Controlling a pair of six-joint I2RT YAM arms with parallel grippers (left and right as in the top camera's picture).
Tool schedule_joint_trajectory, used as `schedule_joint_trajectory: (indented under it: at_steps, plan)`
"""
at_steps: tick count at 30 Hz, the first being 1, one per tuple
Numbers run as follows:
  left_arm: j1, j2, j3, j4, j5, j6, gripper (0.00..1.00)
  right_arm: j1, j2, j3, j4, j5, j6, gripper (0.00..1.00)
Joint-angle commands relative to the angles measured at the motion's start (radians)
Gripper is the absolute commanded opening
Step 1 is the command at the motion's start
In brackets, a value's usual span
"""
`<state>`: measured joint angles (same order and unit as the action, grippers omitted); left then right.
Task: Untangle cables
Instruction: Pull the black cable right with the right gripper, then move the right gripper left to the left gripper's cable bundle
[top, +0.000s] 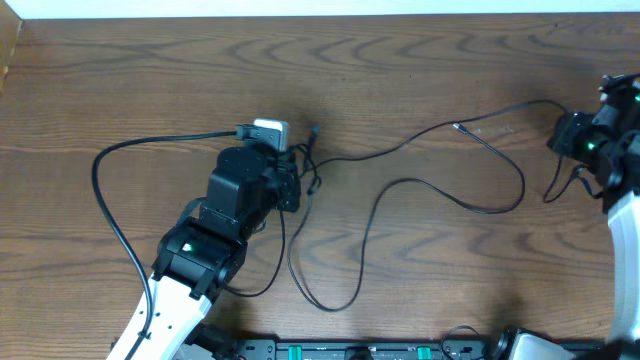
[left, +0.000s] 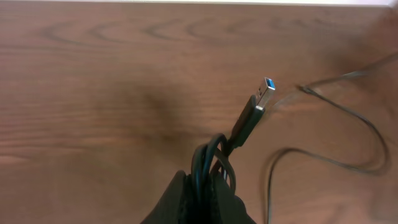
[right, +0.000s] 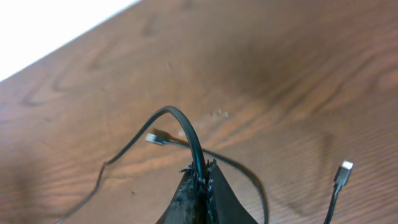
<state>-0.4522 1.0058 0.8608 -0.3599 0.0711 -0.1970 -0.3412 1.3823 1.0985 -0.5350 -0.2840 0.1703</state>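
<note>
Left wrist view: the left claw pinches looped black cables, a blue-tongued USB plug poking up. The right claw is clamped on a black cord.

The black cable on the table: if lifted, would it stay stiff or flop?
Probably floppy: the black cable lies in loose curves across the table. Likely light, since it is so thin. Its metal plug looks like the only rigid part.
</note>
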Motion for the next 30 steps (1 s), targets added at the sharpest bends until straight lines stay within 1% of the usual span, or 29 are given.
schedule_joint_trajectory:
  at_steps: [1, 2, 5, 6, 10, 11, 12, 13, 17, 20, 22, 23, 26, 28, 30]
  plan:
    - [0.004, -0.004, 0.027, 0.001, 0.106, 0.018, 0.08, -0.005, 0.082, 0.019, -0.004, -0.021, -0.002, 0.04]
    - [0.004, -0.003, 0.027, 0.001, 0.105, 0.005, 0.08, -0.005, 0.097, 0.019, -0.004, -0.021, 0.005, 0.08]
    - [0.004, -0.001, 0.027, 0.000, 0.105, 0.000, 0.08, -0.005, 0.149, 0.019, -0.004, -0.021, 0.020, 0.25]
    - [0.004, -0.001, 0.027, 0.001, 0.105, 0.000, 0.08, -0.005, 0.158, 0.019, -0.007, -0.021, 0.019, 0.36]
    - [0.004, -0.001, 0.027, 0.001, 0.105, 0.000, 0.08, -0.007, 0.147, 0.019, -0.016, -0.021, 0.020, 0.70]
    - [0.004, -0.001, 0.027, 0.001, 0.105, -0.004, 0.08, -0.007, 0.135, 0.020, -0.020, -0.022, 0.021, 0.88]
    - [0.004, -0.001, 0.027, 0.001, 0.105, -0.007, 0.08, -0.007, 0.123, 0.020, -0.025, -0.021, 0.029, 0.98]
    - [0.004, -0.001, 0.027, 0.001, 0.105, -0.007, 0.08, -0.007, 0.105, 0.020, -0.032, -0.022, 0.043, 0.99]
    - [0.004, -0.001, 0.027, 0.000, 0.105, -0.007, 0.08, -0.007, 0.034, 0.020, -0.051, -0.027, 0.085, 0.99]
    - [0.004, -0.001, 0.027, 0.000, 0.105, -0.007, 0.08, -0.007, -0.020, 0.020, -0.072, -0.074, 0.130, 0.99]
    - [0.004, -0.001, 0.027, 0.001, 0.105, -0.007, 0.08, -0.005, -0.045, 0.019, -0.098, -0.172, 0.179, 0.99]
    - [0.004, -0.001, 0.027, 0.001, 0.105, -0.007, 0.08, -0.003, -0.052, 0.019, -0.113, -0.259, 0.198, 0.99]
    - [0.004, -0.001, 0.027, 0.002, 0.105, -0.050, 0.08, 0.019, -0.050, 0.016, -0.151, -0.498, 0.200, 0.99]
    - [0.004, -0.001, 0.027, 0.003, 0.105, -0.079, 0.08, 0.045, -0.046, 0.011, -0.168, -0.565, 0.201, 0.99]
    - [0.004, -0.001, 0.027, 0.003, 0.105, -0.088, 0.08, 0.106, -0.037, 0.004, -0.206, -0.586, 0.248, 0.99]
